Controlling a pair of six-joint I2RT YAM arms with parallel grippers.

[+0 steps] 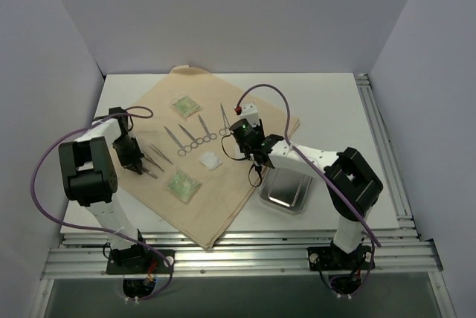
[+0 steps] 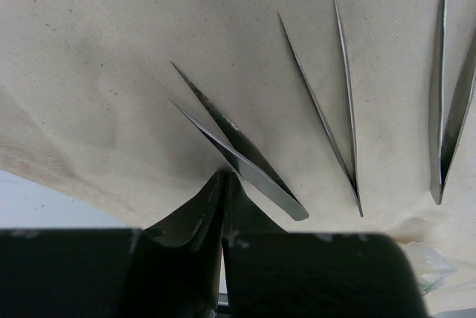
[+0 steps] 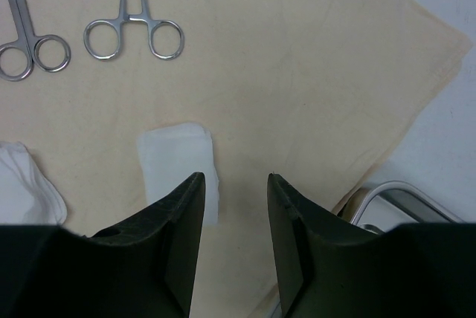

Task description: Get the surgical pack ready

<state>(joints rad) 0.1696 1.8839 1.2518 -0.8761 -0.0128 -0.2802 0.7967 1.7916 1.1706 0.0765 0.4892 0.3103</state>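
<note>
Left tool [image 2: 223,177]: fingers drawn together, tips against the nearest tweezers [image 2: 238,156]; whether they pinch it cannot be told.
Right tool [image 3: 234,177]: half open, nothing between its fingers, hanging over the cloth [image 1: 245,106].
Cloth: tan sheet spread flat on the white surface [image 1: 335,102].
Other tweezers [image 2: 327,110]: lying on the cloth beside the first pair.
Forceps [image 3: 134,32]: ring-handled, flat on the cloth.
Gauze [image 3: 178,158]: folded white pad on the cloth, by the half-open fingers.
Green packets: one far [image 1: 184,105], one near [image 1: 183,184], both on the cloth.
Steel tray [image 1: 262,193]: on the surface, just beside the cloth's right edge.
</note>
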